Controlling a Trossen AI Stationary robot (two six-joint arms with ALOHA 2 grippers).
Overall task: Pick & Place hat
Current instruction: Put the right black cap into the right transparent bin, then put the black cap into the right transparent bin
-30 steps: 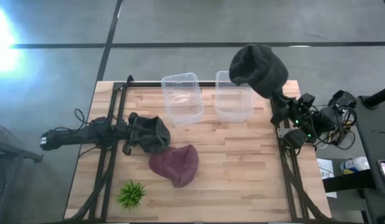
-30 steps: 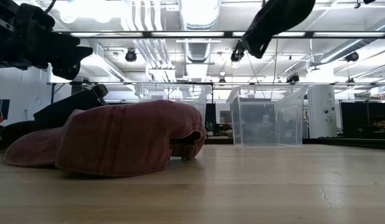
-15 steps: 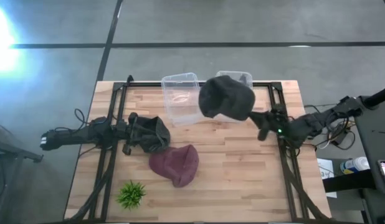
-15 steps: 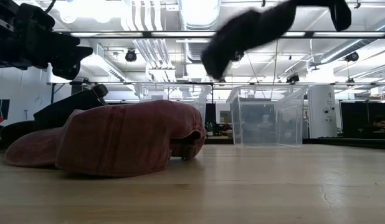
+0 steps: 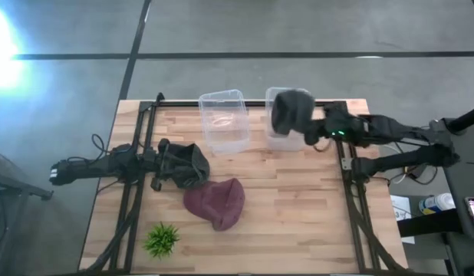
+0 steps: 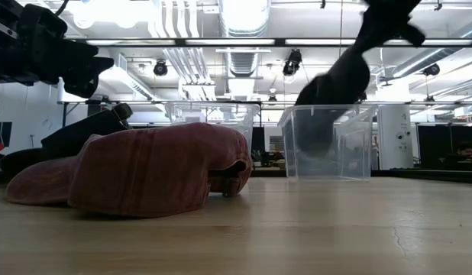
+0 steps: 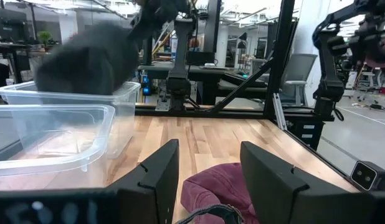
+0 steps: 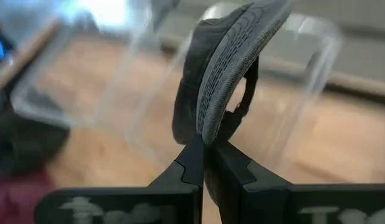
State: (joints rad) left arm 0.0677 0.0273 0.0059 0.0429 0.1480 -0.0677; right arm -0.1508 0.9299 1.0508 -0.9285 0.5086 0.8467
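My right gripper (image 8: 204, 155) is shut on a dark grey cap (image 5: 290, 113) and holds it over the right-hand clear bin (image 5: 289, 139) at the far edge. In the low view the cap (image 6: 331, 88) slants down into that bin (image 6: 350, 156). My left gripper (image 7: 208, 177) is part open and well above the table's left, over a black hat (image 5: 188, 165) lying on the wood. A maroon cap (image 5: 216, 203) lies flat on the table just to the near right of those fingers. My right gripper pinches the grey cap's stitched brim (image 8: 208, 124) at its edge between the two fingers. It reaches in from the table's right, slanting down. The cap is clear of the table and hangs from the fingers with its lower part (image 6: 316, 134) inside the right bin.
A second clear bin (image 5: 224, 121) stands to the left of the first. A small green plant (image 5: 161, 239) sits near the table's near-left corner. Black frame rails (image 5: 134, 184) run along both table sides. Bare wood lies in the near right half.
My right gripper has swung the grey cap from high over the far right corner toward the table's left, then settled over the right bin and moved down. The cap, high above the bins a second ago, now dips into the right bin. It has stayed shut on the cap.
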